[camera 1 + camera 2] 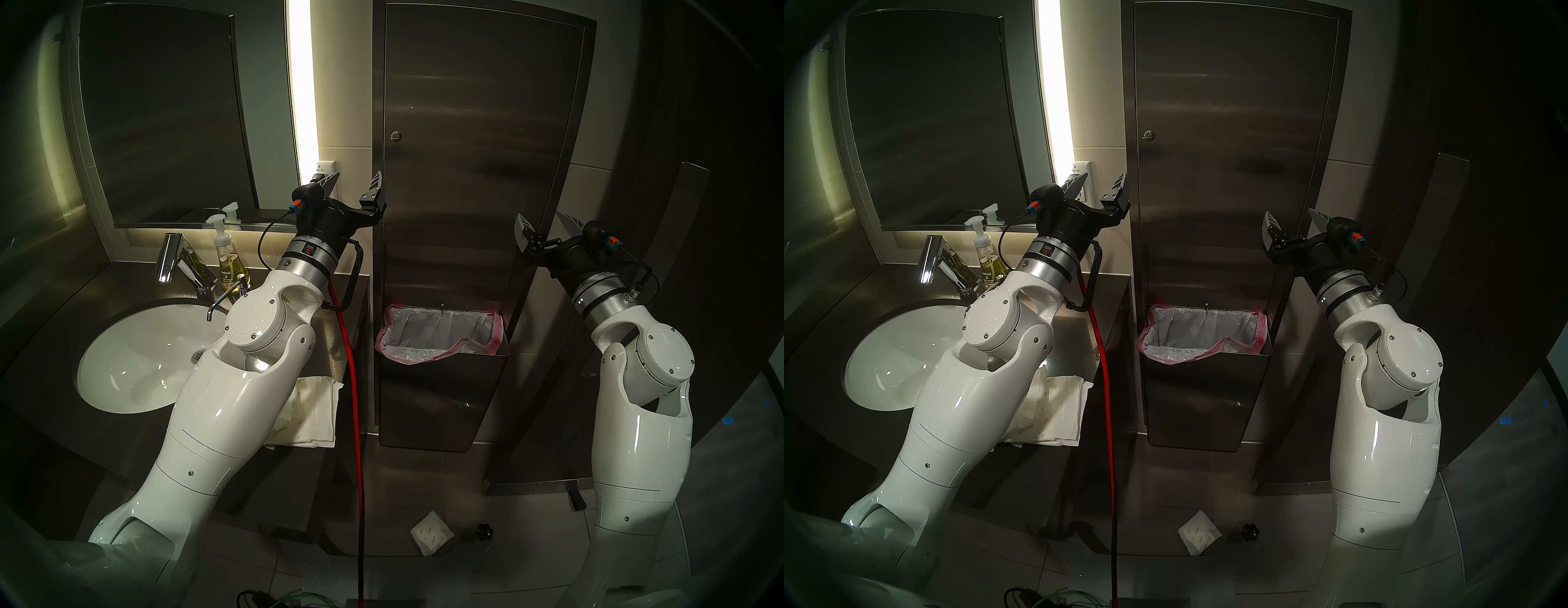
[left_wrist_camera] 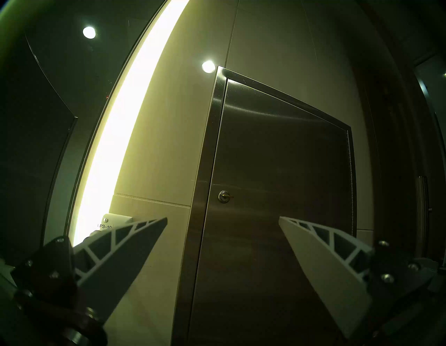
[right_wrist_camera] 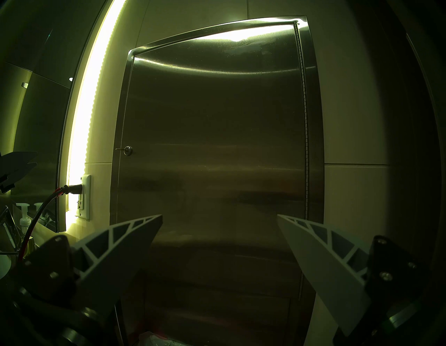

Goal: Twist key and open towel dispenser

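The towel dispenser (image 1: 483, 127) is a tall brushed-steel wall cabinet with its long door shut. It also shows in the right head view (image 1: 1238, 127), the left wrist view (image 2: 277, 169) and the right wrist view (image 3: 217, 145). A small brass key (image 2: 228, 196) sticks out of the round silver lock (image 1: 396, 135) near the door's left edge. The key shows in the right wrist view too (image 3: 120, 149). My left gripper (image 1: 354, 182) is open and empty, below and left of the lock. My right gripper (image 1: 545, 223) is open and empty at the cabinet's right edge.
A steel bin with a pink-rimmed liner (image 1: 441, 335) hangs under the door. A sink (image 1: 140, 356), faucet (image 1: 172, 254) and soap bottle (image 1: 222, 254) are at left under a mirror (image 1: 161, 110). A red cable (image 1: 354, 382) hangs down. Paper towels (image 1: 309, 412), a white pad (image 1: 430, 538) and a black knob (image 1: 483, 530) lie below.
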Robot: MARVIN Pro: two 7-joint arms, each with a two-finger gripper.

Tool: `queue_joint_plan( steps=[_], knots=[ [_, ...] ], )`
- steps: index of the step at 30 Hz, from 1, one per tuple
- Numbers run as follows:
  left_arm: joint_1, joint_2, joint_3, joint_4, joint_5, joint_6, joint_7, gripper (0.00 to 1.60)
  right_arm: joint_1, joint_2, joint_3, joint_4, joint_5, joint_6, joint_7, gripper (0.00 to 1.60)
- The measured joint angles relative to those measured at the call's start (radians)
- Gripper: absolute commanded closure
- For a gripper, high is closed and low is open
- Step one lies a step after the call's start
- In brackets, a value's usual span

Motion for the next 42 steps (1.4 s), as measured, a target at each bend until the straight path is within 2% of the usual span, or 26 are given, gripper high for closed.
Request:
queue_joint_plan(
  steps=[11, 27, 42],
  knots=[
    [-0.009, -0.004, -0.014, 0.033, 0.050, -0.004, 0.043, 0.00, 0.000, 0.001, 0.000, 0.000, 0.000, 0.000, -0.001, 0.00],
    [-0.022, 0.064, -0.106, 0.055, 0.085, -0.007, 0.065, 0.00, -0.001, 0.001, 0.000, 0.001, 0.000, 0.000, -0.002, 0.00],
    [-0.019, 0.097, -0.136, 0.055, 0.092, -0.002, 0.068, 0.00, -0.001, 0.002, 0.000, 0.001, 0.001, 0.000, -0.002, 0.00]
  ],
)
